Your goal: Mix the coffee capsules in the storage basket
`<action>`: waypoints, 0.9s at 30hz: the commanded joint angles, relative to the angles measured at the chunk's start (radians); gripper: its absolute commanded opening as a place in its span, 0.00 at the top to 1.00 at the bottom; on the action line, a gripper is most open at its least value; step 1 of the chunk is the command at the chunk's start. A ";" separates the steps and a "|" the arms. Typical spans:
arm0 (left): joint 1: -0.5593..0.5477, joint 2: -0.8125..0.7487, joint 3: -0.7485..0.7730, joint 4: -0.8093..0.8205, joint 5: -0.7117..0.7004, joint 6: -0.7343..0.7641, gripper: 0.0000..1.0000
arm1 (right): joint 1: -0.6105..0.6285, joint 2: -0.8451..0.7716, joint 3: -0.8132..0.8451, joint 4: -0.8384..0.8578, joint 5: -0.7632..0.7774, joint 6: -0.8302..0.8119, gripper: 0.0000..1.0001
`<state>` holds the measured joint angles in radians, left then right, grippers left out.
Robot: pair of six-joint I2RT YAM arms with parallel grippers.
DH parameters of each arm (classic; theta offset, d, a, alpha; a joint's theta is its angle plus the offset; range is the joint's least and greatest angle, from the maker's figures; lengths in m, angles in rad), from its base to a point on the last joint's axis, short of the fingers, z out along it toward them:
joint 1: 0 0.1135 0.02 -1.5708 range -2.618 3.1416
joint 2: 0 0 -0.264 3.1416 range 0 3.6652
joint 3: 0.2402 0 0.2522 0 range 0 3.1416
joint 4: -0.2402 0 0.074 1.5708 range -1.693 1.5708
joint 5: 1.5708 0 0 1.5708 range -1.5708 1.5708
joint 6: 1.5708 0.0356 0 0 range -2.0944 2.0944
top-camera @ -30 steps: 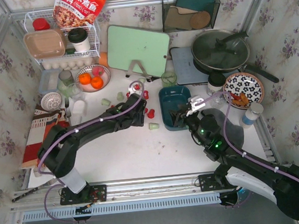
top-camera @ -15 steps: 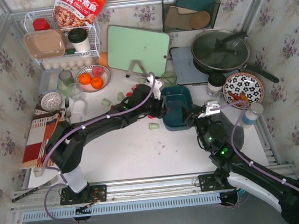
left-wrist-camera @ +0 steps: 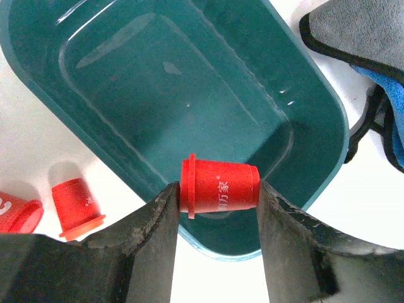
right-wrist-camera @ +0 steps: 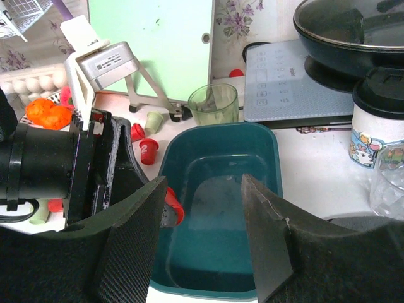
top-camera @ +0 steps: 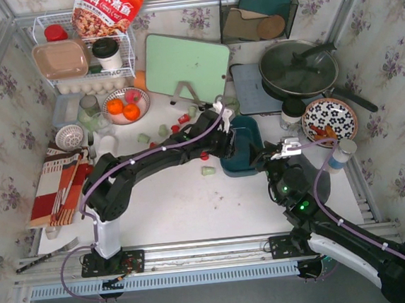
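Nearest, the right tool [right-wrist-camera: 205,237] hangs over the near end of the basket [right-wrist-camera: 259,158], its two fingers spread wide with nothing between them. Just past it, the left tool [left-wrist-camera: 218,199] comes in from the left and is closed on one red capsule [left-wrist-camera: 224,180]. The capsule lies sideways between the fingers, rim against one and base against the other, above the basket's wall. The one basket sits on the table [top-camera: 193,209] between the two arms.

On the table beside the basket's left side lie two more red capsules [left-wrist-camera: 77,216]. From above, one pale green capsule [top-camera: 208,170] lies near the basket's near left corner. Farther left, at least three green and three red ones are scattered loose, and the left arm hides part of that patch.

Beyond the basket stand one green glass [right-wrist-camera: 213,104] and one pale green cutting board [top-camera: 186,66]. Far left, two oranges [top-camera: 115,106] sit in a bowl.
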<state>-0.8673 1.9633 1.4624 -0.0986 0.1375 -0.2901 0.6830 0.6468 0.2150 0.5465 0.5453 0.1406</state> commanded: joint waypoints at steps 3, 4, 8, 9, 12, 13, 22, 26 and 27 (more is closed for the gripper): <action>-0.005 -0.038 -0.015 0.012 -0.045 -0.028 0.31 | 0.000 0.005 0.002 0.027 0.018 0.009 0.41; -0.006 -0.050 -0.024 0.018 -0.057 -0.033 0.21 | -0.002 0.008 0.003 0.027 0.019 0.010 0.41; -0.006 -0.127 -0.071 0.041 -0.085 -0.046 0.01 | -0.001 0.011 0.004 0.027 0.020 0.009 0.41; -0.006 -0.148 -0.086 0.048 -0.095 -0.047 0.01 | 0.000 0.011 0.004 0.027 0.021 0.009 0.41; -0.009 -0.212 -0.129 0.046 -0.141 -0.029 0.01 | 0.000 0.012 0.002 0.027 0.024 0.008 0.41; -0.009 -0.232 -0.138 0.039 -0.157 -0.021 0.01 | 0.000 0.013 0.002 0.027 0.024 0.010 0.41; 0.022 -0.425 -0.271 -0.060 -0.497 -0.025 0.01 | -0.001 0.019 0.005 0.027 0.048 0.005 0.38; 0.126 -0.484 -0.328 -0.156 -0.522 -0.119 0.01 | -0.001 0.017 0.005 0.025 0.048 0.006 0.36; 0.157 -0.494 -0.341 -0.173 -0.512 -0.146 0.01 | -0.001 0.017 0.006 0.024 0.045 0.004 0.32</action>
<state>-0.7860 1.5055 1.1561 -0.1772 -0.3004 -0.3382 0.6830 0.6662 0.2150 0.5468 0.5770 0.1471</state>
